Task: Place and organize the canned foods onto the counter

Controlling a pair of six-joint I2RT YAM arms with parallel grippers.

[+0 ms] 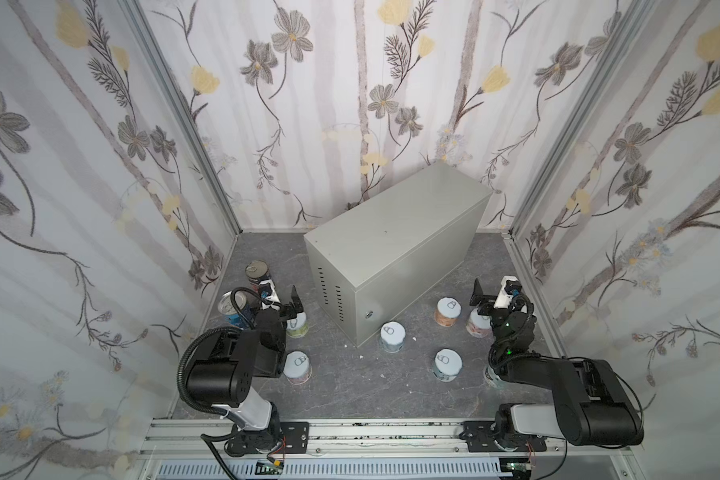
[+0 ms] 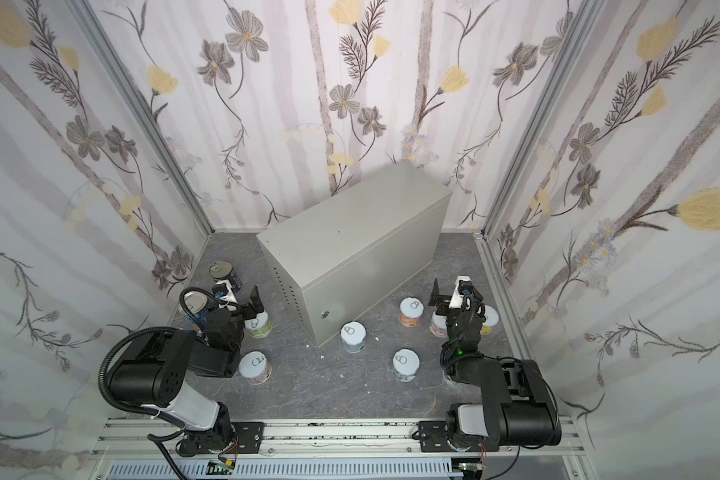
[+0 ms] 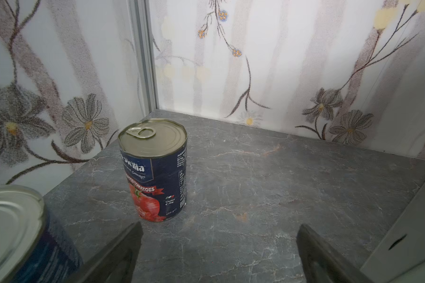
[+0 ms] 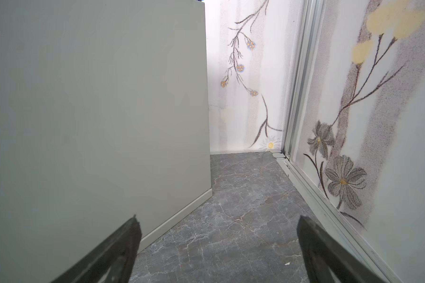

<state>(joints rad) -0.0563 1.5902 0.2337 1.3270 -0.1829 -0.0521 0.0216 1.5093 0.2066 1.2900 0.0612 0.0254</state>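
Mounting rail (image 1: 391,432): aluminium track along the near edge, carrying both arm bases, 1 toward each end.
Left arm: left gripper (image 3: 220,226) hovers over the floor left of the counter and faces the back-left corner; its fingers (image 3: 123,252) are spread wide with nothing between them.
Right arm: right gripper (image 4: 218,218) sits alongside the counter's right long side, aimed at the back-right corner; its fingers (image 4: 329,254) are spread wide and empty.
Counter: counter (image 1: 391,249), a grey-beige metal cabinet, stands at an angle at back centre, with vent slots (image 1: 331,299) and a round lock (image 1: 368,314) on its near end.
Tall cans: navy-red can (image 3: 157,171), labelled chopped tomatoes, stands upright near the back-left corner ahead of the left gripper; blue can (image 1: 233,309) stands upright just nearer, beside the left wrist.
Short cans, left: green can (image 1: 299,328) sits partly under the left gripper; lilac can (image 1: 298,368) stands beside the left arm.
Short can, centre: pale-blue can (image 1: 393,336) stands just beside the counter's near corner.
Short cans, right: orange can (image 1: 448,311) and grey-blue can (image 1: 447,365) stand in the open; pink can (image 1: 474,326) is partly behind the right arm; yellow can (image 2: 492,320) shows past that arm in a top view; 8th short can (image 1: 490,379) is mostly hidden under it.
Placement: all 10 cans stand on the marbled floor (image 1: 350,386).
Backdrop: floral wallpaper (image 1: 350,104) on 3 sides.
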